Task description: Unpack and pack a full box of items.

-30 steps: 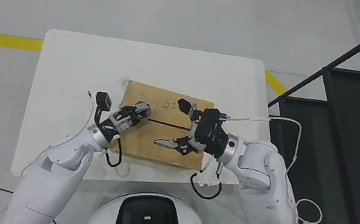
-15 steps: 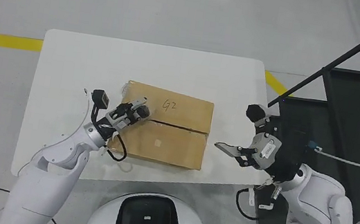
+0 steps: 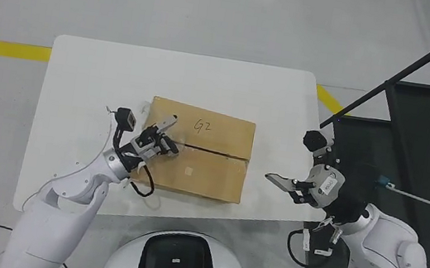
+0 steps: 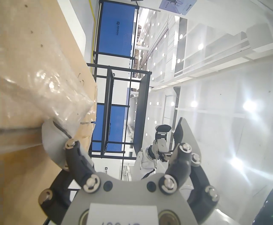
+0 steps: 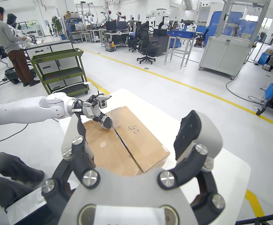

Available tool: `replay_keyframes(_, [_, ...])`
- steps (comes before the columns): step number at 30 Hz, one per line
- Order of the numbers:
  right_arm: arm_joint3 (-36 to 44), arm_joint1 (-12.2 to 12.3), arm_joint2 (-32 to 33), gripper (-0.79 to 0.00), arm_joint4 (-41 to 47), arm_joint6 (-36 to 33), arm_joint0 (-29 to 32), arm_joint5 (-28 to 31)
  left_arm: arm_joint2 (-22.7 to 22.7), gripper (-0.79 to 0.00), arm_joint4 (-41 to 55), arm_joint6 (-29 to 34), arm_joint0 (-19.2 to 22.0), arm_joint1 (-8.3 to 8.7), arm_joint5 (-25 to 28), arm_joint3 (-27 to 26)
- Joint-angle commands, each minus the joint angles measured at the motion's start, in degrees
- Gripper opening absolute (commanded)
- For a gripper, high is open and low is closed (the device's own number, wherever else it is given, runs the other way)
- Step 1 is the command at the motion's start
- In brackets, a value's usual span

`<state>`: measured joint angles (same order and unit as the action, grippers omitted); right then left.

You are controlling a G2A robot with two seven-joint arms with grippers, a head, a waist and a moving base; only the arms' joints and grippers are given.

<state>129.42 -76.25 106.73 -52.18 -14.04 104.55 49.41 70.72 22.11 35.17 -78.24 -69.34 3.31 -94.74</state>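
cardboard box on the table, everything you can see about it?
The cardboard box is plain brown, rectangular, and sits flat on the white table. Its two top flaps are closed along a central seam, one carrying a handwritten mark. Crinkled clear film covers the seam's end, where the open left gripper touches with one finger.

Right gripper (image 5: 136,123), jaws apart, faces closed box (image 5: 119,147).
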Motion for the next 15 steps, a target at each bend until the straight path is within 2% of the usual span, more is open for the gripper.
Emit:
replay_keyframes(1, [0.00, 0.00, 0.00, 0.000, 0.00, 0.00, 0.00, 0.00, -0.01, 0.000, 0.01, 0.57, -0.25, 0.06, -0.33, -0.50])
replay_keyframes(8, [0.00, 0.00, 0.00, 0.000, 0.00, 0.00, 0.00, 0.00, 1.25, 0.000, 5.74, 2.32, -1.37, 0.08, 1.07, -2.35])
replay_keyframes(15, [0.00, 0.00, 0.00, 0.000, 0.00, 0.00, 0.00, 0.00, 5.88, 0.000, 9.16, -0.11, -1.59, 0.40, 1.83, -1.44])
